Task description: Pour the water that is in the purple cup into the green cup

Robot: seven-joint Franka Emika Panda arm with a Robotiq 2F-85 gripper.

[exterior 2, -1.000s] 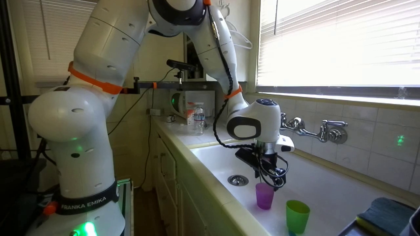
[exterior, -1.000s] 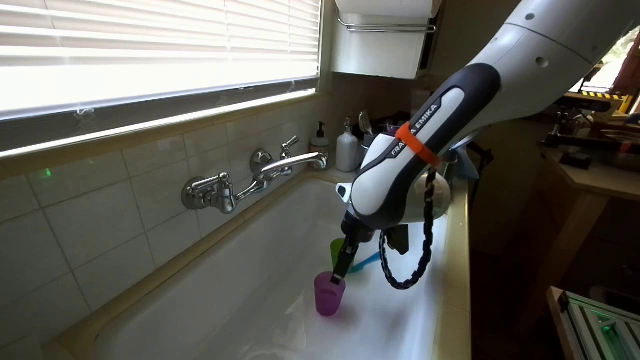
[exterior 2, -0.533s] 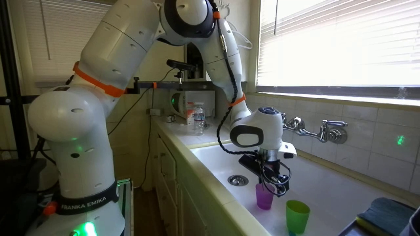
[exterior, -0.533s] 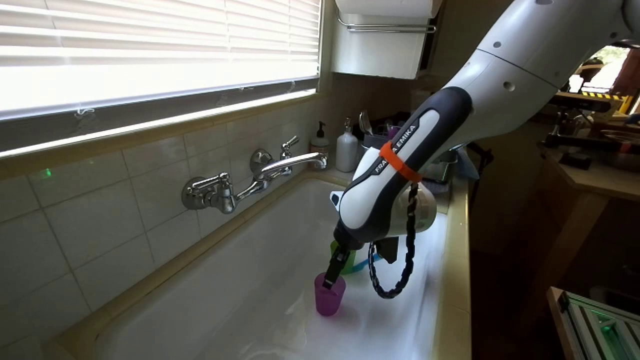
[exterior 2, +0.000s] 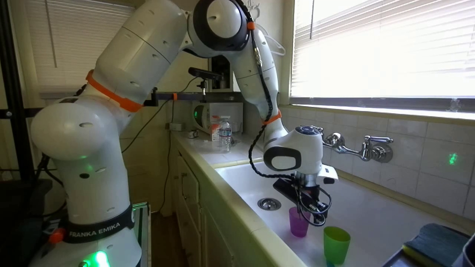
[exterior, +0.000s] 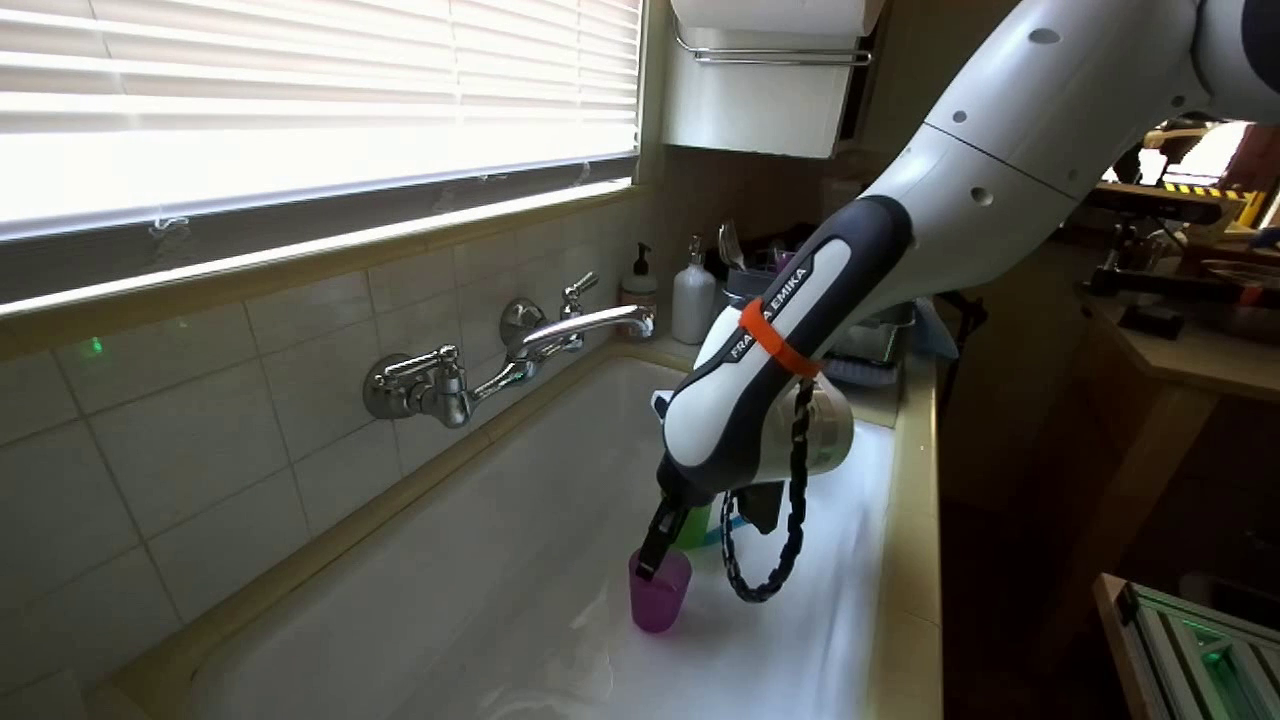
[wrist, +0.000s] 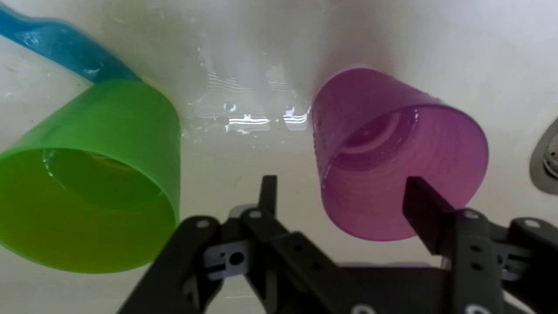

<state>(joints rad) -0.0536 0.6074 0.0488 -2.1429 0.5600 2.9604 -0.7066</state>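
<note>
The purple cup (exterior: 658, 605) stands upright in the white sink in both exterior views (exterior 2: 298, 226). In the wrist view I look into its mouth (wrist: 392, 152); whether it holds water is hard to tell. The green cup (exterior 2: 336, 244) stands upright beside it, left of it in the wrist view (wrist: 100, 174) and partly hidden behind my arm in an exterior view (exterior: 693, 528). A blue stick-like piece (wrist: 65, 50) touches its base. My gripper (wrist: 343, 194) is open and empty above the purple cup. One finger overlaps the cup's mouth; the other is over the gap between the cups.
A chrome faucet (exterior: 540, 340) juts from the tiled wall over the sink (exterior: 480, 560). A drain (exterior 2: 269, 204) lies near the purple cup. A tray with a sponge (exterior 2: 434, 246) stands at the sink's end. Soap bottles (exterior: 693, 300) stand in the corner.
My arm has moved down and sideways, leftward in one exterior picture and rightward in the other, bringing the gripper lower by the purple cup. Both cups stay in place.
</note>
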